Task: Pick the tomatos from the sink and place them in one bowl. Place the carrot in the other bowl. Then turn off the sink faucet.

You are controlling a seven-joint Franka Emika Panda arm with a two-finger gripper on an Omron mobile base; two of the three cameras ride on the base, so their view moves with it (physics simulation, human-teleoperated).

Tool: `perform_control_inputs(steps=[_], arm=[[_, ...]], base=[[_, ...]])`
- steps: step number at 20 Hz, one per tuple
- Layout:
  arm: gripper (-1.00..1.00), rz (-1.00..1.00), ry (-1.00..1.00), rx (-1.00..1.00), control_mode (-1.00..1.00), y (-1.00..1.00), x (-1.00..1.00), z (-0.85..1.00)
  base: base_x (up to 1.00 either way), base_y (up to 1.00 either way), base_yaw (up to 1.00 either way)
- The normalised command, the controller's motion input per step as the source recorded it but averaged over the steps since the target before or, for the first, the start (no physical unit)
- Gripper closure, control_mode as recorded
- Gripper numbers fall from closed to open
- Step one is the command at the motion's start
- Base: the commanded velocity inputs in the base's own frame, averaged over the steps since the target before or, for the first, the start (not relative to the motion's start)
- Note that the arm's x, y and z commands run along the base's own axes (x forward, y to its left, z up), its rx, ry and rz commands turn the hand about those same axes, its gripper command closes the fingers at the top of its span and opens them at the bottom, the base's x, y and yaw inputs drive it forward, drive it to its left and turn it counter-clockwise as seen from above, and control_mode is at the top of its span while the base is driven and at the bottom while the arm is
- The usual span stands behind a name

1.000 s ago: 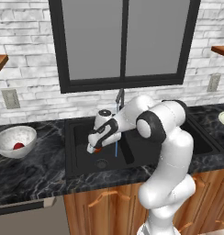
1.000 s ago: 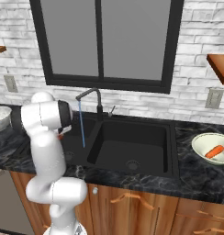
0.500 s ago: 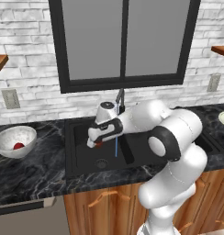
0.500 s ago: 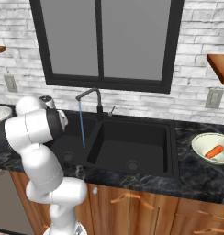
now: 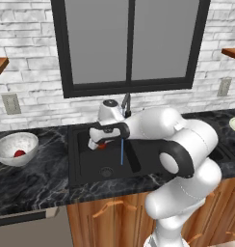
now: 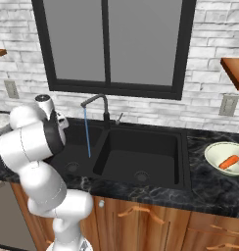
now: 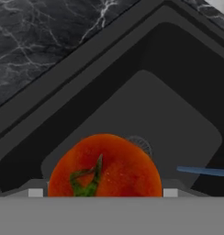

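Observation:
My gripper (image 5: pixel 98 144) hangs over the left basin of the black sink (image 5: pixel 83 166), shut on a red tomato (image 5: pixel 102 144). In the hand view that tomato (image 7: pixel 109 165) sits between the fingertips (image 7: pixel 36 192), with the basin floor and drain well below it. A second tomato (image 5: pixel 19 153) lies in the mottled grey-white bowl (image 5: pixel 5 144) on the counter at the left. The carrot (image 6: pixel 230 162) lies in the pale bowl (image 6: pixel 214 153) on the right counter. Water (image 5: pixel 122 152) runs from the dark faucet (image 6: pixel 97 100).
Dark marbled counter (image 5: pixel 32 183) surrounds the sink. A window and a brick wall rise behind the faucet. The right basin (image 6: pixel 141 152) holds nothing. Wooden shelves (image 6: pixel 234 71) jut out at both sides above the counter.
The arm's elbow has swung out to the right and forward. The hand with the tomato has shifted slightly left above the left basin. Water keeps running.

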Motion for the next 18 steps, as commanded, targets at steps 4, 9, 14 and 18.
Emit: perform_control_inputs(steps=[4, 9, 14, 18], arm=[[1.0, -0.02, 0.0, 0.0, -1.0, 0.12, -0.12, 0.36], [1.0, -0.02, 0.0, 0.0, -1.0, 0.28, -0.11, 0.31], [1.0, -0.01, 0.0, 0.0, -1.0, 0.49, -0.01, 0.28], [1.0, -0.03, 0.0, 0.0, -1.0, 0.63, 0.0, 0.11]], base=[[0.0, 0.0, 0.0], [0.0, 0.0, 0.0], [0.0, 0.0, 0.0], [0.0, 0.0, 0.0]])
